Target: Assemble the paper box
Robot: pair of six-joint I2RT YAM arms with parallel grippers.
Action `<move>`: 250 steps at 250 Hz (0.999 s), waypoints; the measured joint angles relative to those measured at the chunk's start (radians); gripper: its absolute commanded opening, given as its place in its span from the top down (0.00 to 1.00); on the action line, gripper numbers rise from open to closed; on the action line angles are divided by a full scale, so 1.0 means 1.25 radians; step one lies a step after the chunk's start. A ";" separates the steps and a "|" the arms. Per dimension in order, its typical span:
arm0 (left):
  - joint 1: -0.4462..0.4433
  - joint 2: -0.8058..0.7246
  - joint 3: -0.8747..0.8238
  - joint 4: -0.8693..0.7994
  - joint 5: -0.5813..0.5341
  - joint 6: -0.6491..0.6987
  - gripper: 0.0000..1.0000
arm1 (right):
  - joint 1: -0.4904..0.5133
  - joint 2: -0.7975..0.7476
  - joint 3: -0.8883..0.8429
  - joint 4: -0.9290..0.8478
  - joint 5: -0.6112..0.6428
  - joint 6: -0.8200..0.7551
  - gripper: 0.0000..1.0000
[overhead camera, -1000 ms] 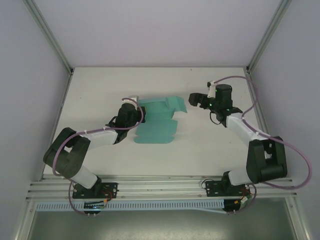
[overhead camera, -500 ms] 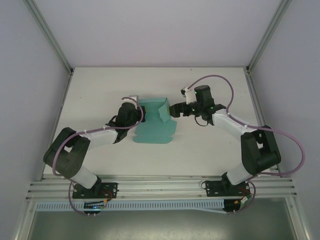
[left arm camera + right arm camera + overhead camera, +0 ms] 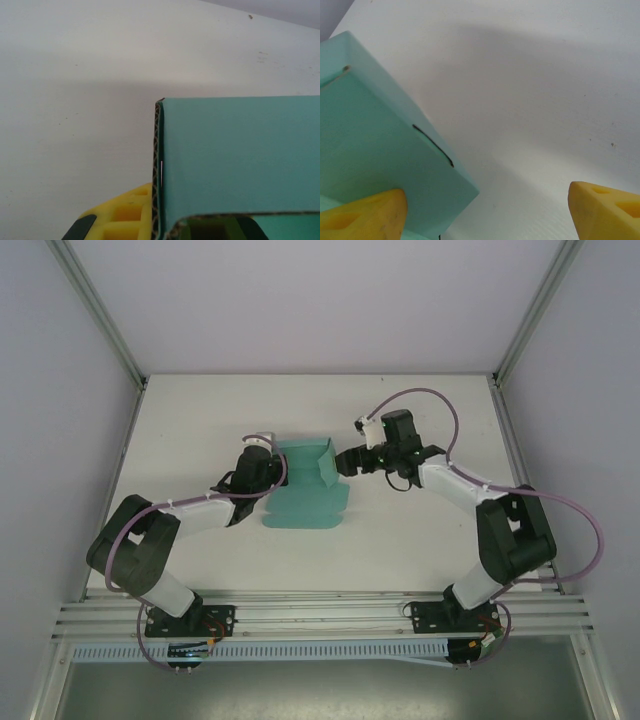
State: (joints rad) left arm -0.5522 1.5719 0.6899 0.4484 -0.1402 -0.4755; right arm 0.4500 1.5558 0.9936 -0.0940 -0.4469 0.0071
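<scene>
1. Mid-table, the teal-green corrugated-card paper box [image 3: 300, 502] stands half formed. Walls are raised along its 12 and 3 o'clock sides, and a broad panel lies flat toward 6 o'clock.
2. At the box's 10 o'clock corner, the left gripper [image 3: 275, 454] has its yellow fingers [image 3: 125, 215] pressed onto an upright wall, pinching the card.
3. At 3 o'clock, the right gripper [image 3: 343, 462] is spread wide. One yellow fingertip [image 3: 365, 215] touches the folded side wall, and the other hangs well apart over the white table [image 3: 420, 530].
4. The job looks roughly halfway done: the flat panel and any closing flaps appear yet to be folded.
</scene>
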 measured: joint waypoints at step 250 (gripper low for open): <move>-0.003 0.035 0.050 -0.015 0.058 0.022 1.00 | 0.073 0.042 0.080 -0.070 0.073 -0.092 0.41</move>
State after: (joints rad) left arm -0.5560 1.6157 0.7525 0.4294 -0.0673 -0.4484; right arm 0.5411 1.6089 1.0939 -0.1814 -0.3553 -0.1074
